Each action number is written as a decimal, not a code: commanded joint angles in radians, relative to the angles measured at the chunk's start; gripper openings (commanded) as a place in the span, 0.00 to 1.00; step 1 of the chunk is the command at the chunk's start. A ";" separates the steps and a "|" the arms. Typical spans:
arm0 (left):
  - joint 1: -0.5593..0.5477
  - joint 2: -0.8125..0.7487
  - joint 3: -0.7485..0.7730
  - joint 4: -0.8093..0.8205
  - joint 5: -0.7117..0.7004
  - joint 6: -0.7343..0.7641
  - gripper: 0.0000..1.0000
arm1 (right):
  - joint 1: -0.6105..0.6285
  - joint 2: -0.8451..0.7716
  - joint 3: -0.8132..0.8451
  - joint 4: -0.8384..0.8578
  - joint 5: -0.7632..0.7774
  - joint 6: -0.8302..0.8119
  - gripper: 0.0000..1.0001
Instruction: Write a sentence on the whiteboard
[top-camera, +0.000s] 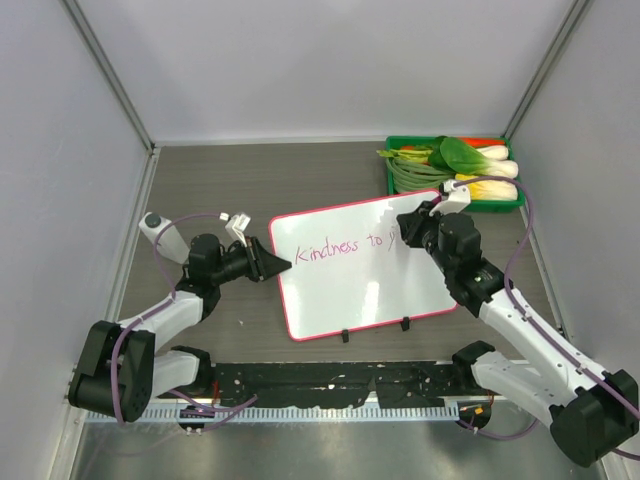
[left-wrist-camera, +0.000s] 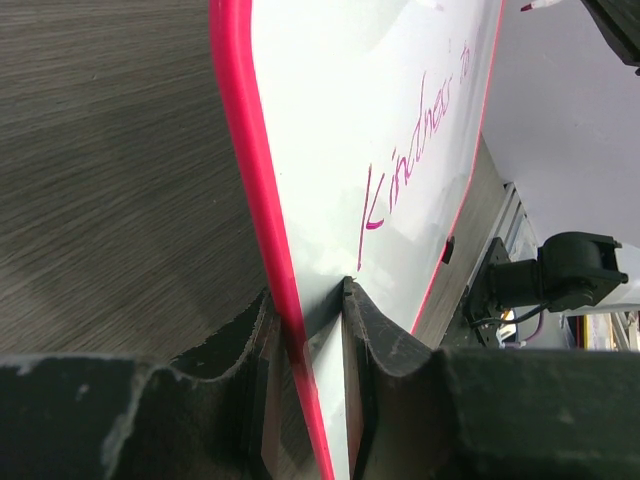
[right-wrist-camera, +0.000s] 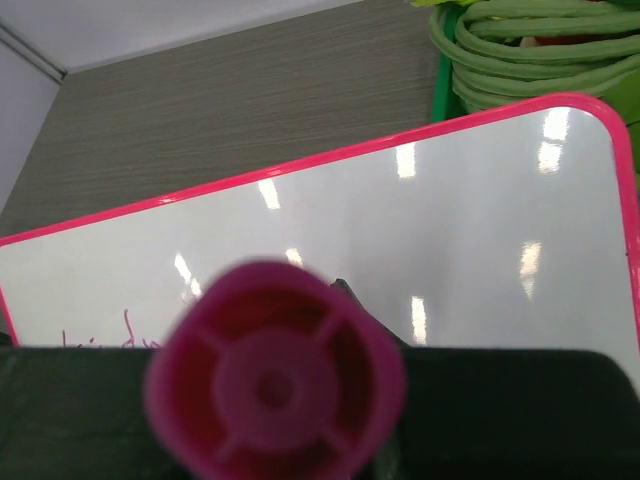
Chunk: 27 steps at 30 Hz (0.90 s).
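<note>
**Grey wood-grain counter in a white-walled booth**

The counter (top-camera: 200, 180) is dark grey with a fine wood grain. Plain white panels (top-camera: 330, 60) close it in at the back and both sides, joined by slanted metal posts (top-camera: 110, 72). A pale metal strip (top-camera: 300, 440) lines the near edge. The light is even and soft.

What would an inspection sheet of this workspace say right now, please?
Surface: dark wood-grain table.
Job's things: whiteboard lying flat; the sentence reads "Kindness to y" so far.
Clutter: green tray of vegetables beside the board's far right corner.
Grippers: left gripper shut on the whiteboard's left edge; right gripper shut on a pink marker over the board.
Cables: purple cables along both arms.
Surroundings: grey enclosure walls.
</note>
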 joint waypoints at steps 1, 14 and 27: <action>-0.029 0.000 -0.001 -0.056 -0.012 0.082 0.00 | -0.018 0.024 0.037 0.037 0.070 -0.035 0.02; -0.029 0.012 0.003 -0.053 -0.009 0.082 0.00 | -0.025 0.044 -0.011 0.034 0.099 -0.039 0.01; -0.029 0.014 0.003 -0.050 -0.011 0.080 0.00 | -0.025 0.053 -0.046 0.026 0.093 -0.035 0.01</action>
